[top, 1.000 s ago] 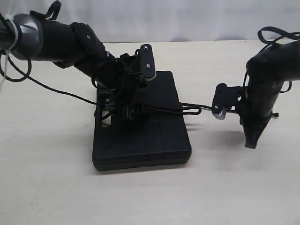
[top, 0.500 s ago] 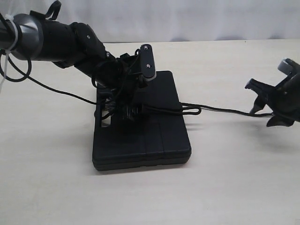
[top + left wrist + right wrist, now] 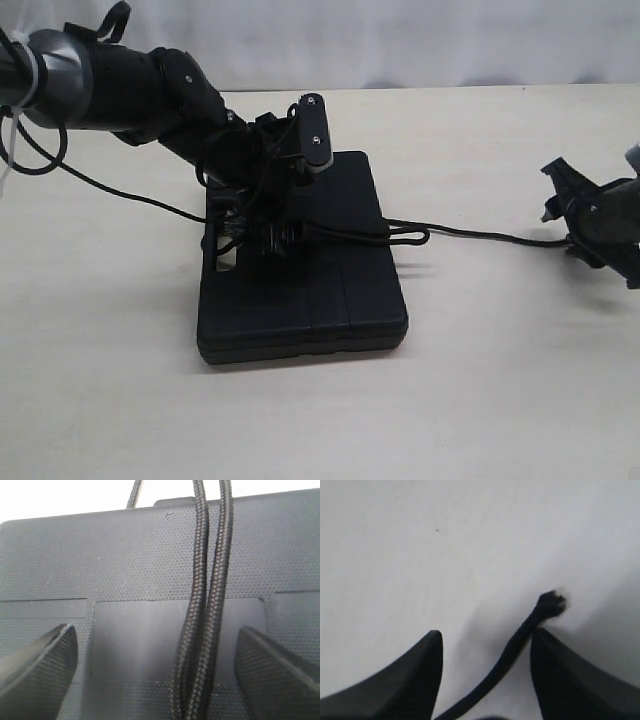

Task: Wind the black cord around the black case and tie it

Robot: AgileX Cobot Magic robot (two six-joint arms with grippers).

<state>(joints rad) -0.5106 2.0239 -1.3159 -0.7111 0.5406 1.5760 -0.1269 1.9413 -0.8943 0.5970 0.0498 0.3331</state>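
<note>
Status, all positions ref to the black case (image 3: 300,275):

- Case lies flat on the table (image 3: 450,400), lid up.
- Black cord (image 3: 470,236): two braided strands run side by side across the lid. They leave over the case's R edge (ext view) and make a small loop just beside that edge. A single tail then runs out across the table from that edge.
- There's a dark bunch on the lid near the handle-slot end. Could be a knot, can't tell.
- L gripper (image 3: 155,632) hovers low over the lid with fingers spread wide and nothing held. Both strands pass between them, prob. staged to pinch the pair or pin it while the tail gets pulled.
- R gripper (image 3: 487,632) is well off the case's R side, out at the tail end. Jaws are parted. The tail lies on the table between the fingers with its knotted tip (image 3: 551,604) just past them. Not clamped, as far as I can see.

Judgement: the wrap looks in place, but I can't confirm the tie is snug. The loop beside the R edge looks slack, so tension prob. isn't held now.
</note>
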